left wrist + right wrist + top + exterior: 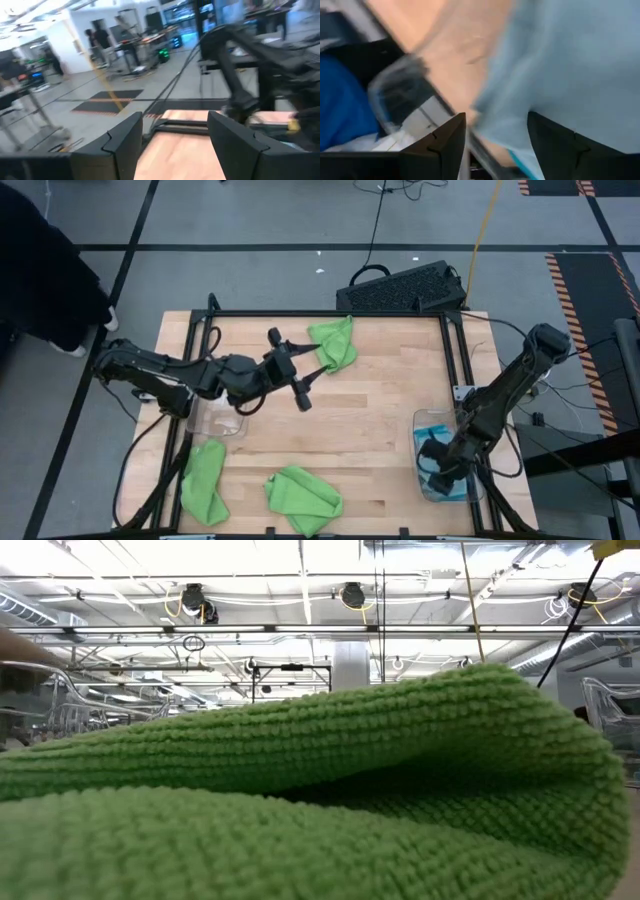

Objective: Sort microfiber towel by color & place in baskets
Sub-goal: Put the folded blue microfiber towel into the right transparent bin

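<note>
Three lime green microfiber towels lie on the wooden table: one at the far middle (335, 342), one near left (203, 482), and one near middle (303, 498), which fills the low view (300, 790). A clear basket (215, 420) stands at the left with nothing in it. Another clear basket (418, 430) at the right holds light blue towel (440, 445). My left gripper (308, 364) hovers open above the table's middle, beside the far green towel, with nothing between its fingers (172, 145). My right gripper (436, 465) is open over the right basket, with the blue towel (570, 65) just past its fingers. My right gripper slants down into the right basket, near its clear rim (395, 85), with its open fingers over the blue towel. Whether they touch the cloth, I cannot tell.
A black perforated crate (400, 285) sits behind the table's far edge. A person in dark clothes (40, 270) stands off the far left corner. Black frame rails (450, 350) run along the table's sides. Bare wood (370, 420) lies between the baskets.
</note>
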Motion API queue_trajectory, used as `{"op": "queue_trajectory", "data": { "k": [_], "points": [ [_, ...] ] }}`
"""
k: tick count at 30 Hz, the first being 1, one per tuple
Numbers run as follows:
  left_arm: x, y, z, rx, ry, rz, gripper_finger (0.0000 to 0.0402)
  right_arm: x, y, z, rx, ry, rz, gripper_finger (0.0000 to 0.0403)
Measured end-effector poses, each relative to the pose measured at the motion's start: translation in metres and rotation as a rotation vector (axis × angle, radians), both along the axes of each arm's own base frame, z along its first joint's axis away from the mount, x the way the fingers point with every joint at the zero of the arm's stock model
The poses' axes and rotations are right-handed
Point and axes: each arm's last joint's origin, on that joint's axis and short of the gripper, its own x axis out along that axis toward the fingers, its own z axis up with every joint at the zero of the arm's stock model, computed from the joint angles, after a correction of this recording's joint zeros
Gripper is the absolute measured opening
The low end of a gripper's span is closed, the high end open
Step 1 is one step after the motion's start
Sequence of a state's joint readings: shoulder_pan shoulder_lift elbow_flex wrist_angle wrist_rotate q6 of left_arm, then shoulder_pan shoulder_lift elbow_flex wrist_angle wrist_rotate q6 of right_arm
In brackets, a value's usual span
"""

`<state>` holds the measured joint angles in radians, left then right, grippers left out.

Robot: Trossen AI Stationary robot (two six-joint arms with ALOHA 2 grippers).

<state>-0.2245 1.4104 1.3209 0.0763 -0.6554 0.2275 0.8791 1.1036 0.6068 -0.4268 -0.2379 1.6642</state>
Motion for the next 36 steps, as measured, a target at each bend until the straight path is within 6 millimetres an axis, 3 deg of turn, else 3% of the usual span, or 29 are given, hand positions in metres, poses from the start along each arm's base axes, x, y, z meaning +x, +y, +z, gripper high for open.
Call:
{"op": "queue_trajectory", "data": {
  "k": [4,11,19,26,36],
  "points": [
    [0.0,-0.001,0.004,0.021,-0.03,-0.028,0.0227,-0.008,-0.011,0.006,-0.038,0.025,-0.077,0.0203],
    [-0.001,-0.002,0.014,0.008,-0.1,-0.029,0.0227,-0.008,-0.025,0.015,-0.161,-0.182,-0.265,0.0203],
    [0.001,-0.005,0.033,-0.032,-0.028,-0.04,0.0227,-0.021,-0.038,-0.01,-0.267,0.077,-0.397,0.0203],
    [0.001,-0.005,0.033,-0.112,-0.057,-0.058,0.0227,-0.018,-0.037,-0.022,-0.299,0.067,-0.44,0.0203],
    [0.002,0.002,0.033,-0.111,-0.063,-0.016,0.0227,-0.028,-0.054,-0.017,-0.474,0.177,-0.506,0.0203]
  ]
}}
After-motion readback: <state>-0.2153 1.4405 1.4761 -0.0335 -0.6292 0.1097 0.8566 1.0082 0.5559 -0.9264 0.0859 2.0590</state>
